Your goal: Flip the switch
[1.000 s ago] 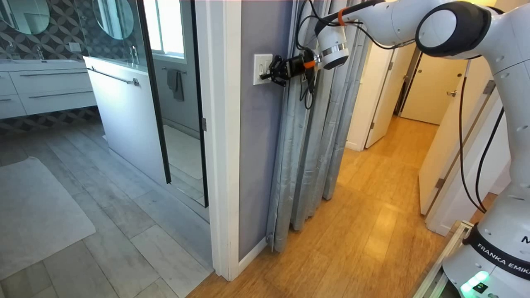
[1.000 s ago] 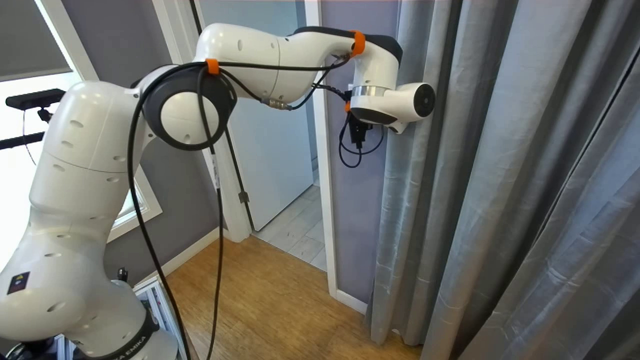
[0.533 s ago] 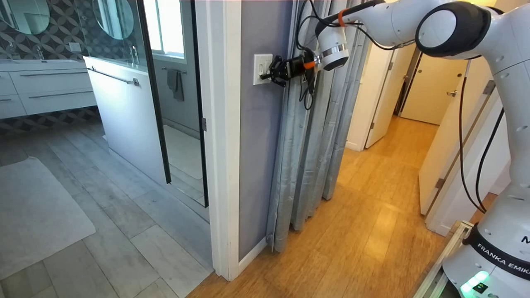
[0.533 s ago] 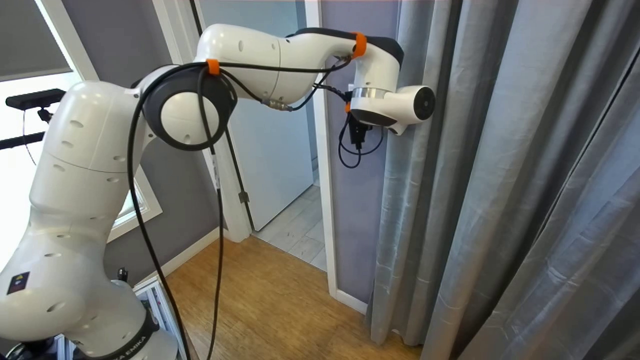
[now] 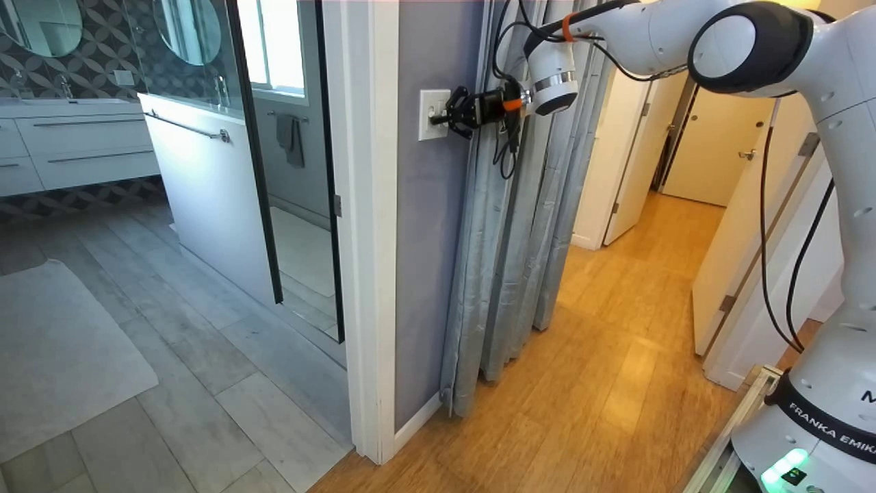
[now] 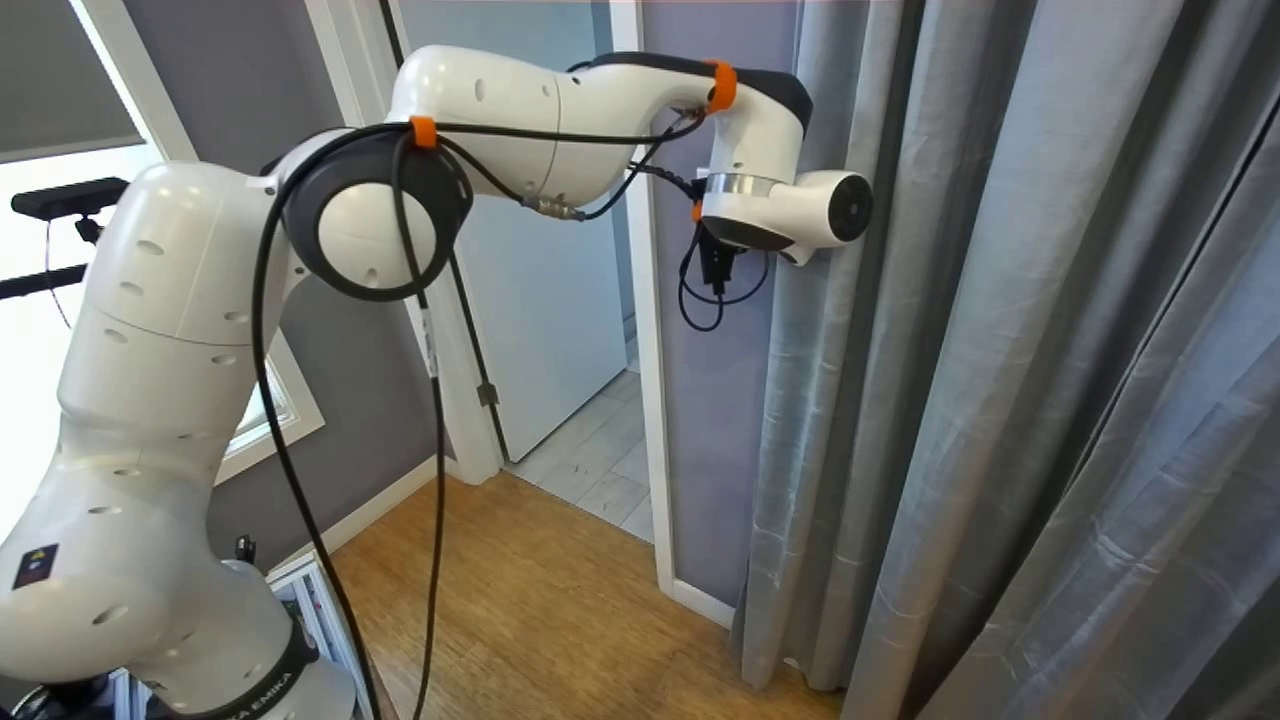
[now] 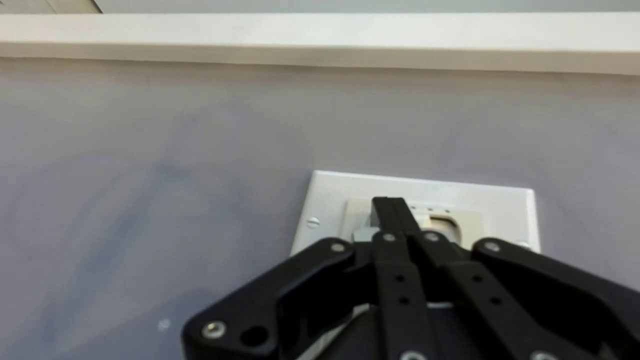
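The switch [image 5: 426, 115] is a white upright plate on the grey-lavender wall in an exterior view. My black gripper [image 5: 436, 120] reaches in from the right, its tips against or just in front of the plate's middle. In the wrist view the switch [image 7: 505, 215] lies sideways behind my gripper [image 7: 391, 202]. The fingers are shut together with nothing seen between them. They overlap the cream inset, just left of a small white part and a rounded recess. Whether they touch that part I cannot tell. In an exterior view the wrist [image 6: 760, 210] hides the fingertips and most of the switch.
A white door frame [image 5: 369, 226] stands left of the switch and crosses the top of the wrist view. A grey curtain [image 5: 503, 260] hangs close beside and below the gripper; it also shows in an exterior view [image 6: 900, 420]. Loose cables [image 5: 506, 154] dangle under the wrist.
My gripper has moved slightly upward along the plate, with the tips higher on its middle than before. The arm has shifted only a little. The fingers look shut throughout.
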Robot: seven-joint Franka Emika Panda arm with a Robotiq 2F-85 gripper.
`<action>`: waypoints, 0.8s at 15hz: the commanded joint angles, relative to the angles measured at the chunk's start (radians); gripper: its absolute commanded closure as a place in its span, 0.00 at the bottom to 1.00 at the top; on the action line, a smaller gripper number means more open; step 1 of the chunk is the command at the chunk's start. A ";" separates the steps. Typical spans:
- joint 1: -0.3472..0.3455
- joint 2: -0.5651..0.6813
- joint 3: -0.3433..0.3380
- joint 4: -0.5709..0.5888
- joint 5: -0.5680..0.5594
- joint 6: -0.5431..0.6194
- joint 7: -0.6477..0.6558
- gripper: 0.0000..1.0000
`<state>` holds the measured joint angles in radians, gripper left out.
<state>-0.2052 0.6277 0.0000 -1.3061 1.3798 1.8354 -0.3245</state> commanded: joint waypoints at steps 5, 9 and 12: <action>-0.007 0.000 0.001 0.041 0.071 0.015 0.009 1.00; 0.024 -0.021 -0.037 0.029 -0.050 0.006 0.095 1.00; 0.030 -0.057 -0.060 0.016 -0.151 -0.012 0.145 1.00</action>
<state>-0.1918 0.6116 -0.0268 -1.2902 1.3200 1.8331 -0.2546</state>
